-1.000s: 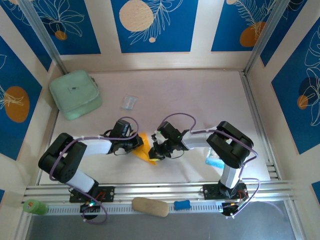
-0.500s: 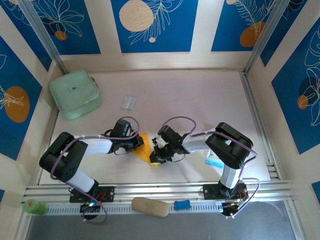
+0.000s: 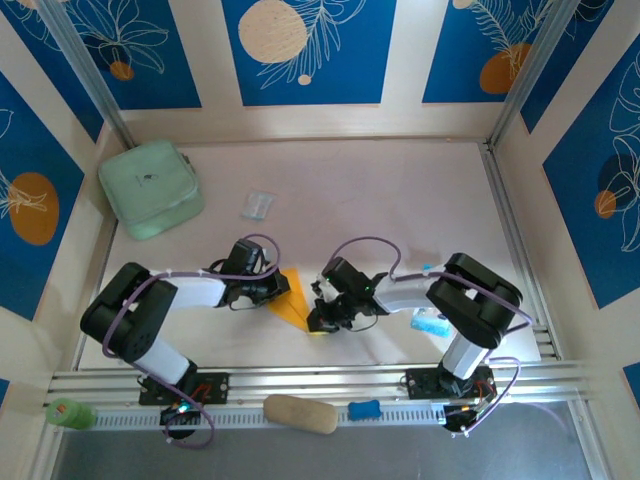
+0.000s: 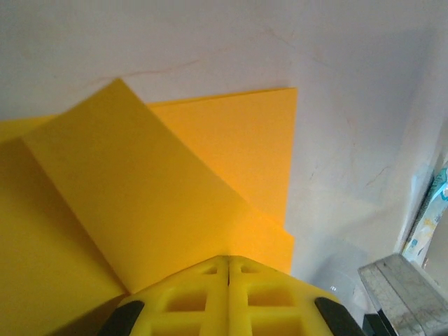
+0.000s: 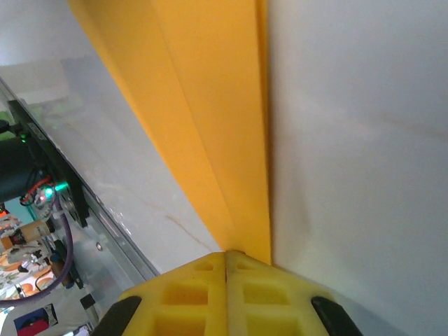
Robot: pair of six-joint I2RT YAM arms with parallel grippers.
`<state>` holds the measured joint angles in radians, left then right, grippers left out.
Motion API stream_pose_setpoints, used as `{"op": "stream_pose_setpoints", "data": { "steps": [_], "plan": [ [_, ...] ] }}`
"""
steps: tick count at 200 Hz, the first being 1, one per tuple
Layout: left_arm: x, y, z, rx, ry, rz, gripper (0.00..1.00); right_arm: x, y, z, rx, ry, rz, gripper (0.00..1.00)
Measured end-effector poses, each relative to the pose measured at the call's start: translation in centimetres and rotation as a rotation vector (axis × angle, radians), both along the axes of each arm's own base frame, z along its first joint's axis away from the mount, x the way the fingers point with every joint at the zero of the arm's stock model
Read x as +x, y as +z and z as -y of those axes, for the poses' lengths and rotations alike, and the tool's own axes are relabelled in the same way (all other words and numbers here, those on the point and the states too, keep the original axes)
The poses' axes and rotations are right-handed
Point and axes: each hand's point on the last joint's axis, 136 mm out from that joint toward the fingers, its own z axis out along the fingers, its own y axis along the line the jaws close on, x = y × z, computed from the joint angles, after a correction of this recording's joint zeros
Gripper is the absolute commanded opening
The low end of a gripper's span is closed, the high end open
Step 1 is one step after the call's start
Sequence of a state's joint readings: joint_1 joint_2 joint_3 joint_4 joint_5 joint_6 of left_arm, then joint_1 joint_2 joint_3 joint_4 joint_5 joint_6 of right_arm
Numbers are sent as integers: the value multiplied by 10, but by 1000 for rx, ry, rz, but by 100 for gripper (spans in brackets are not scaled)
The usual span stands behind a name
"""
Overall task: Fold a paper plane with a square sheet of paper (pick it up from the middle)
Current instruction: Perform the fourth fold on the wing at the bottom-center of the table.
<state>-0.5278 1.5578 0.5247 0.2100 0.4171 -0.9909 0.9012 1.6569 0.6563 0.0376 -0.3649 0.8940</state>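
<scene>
We pin the square sheet of paper (image 4: 175, 196) to the counter (image 3: 400, 200) with closed, empty left pincer (image 4: 228, 266) and right pincer (image 5: 225, 257), likely sharpening creases.

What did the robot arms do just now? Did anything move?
The right gripper slid along the square sheet of paper toward the near edge of the table, and that arm's elbow swung out to the right. Its jaws are shut, tips at the paper's folded edge. The left gripper stayed put, shut, on the paper. The mint-green pouch and clear wrapper did not move.
</scene>
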Motion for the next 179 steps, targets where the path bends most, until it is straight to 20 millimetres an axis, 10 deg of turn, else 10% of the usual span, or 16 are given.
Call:
{"op": "stream_pose_setpoints", "data": {
  "steps": [179],
  "plan": [
    [16, 3, 37, -76, 13, 71, 1, 70, 43, 2, 53, -159, 83, 7]
  ]
}}
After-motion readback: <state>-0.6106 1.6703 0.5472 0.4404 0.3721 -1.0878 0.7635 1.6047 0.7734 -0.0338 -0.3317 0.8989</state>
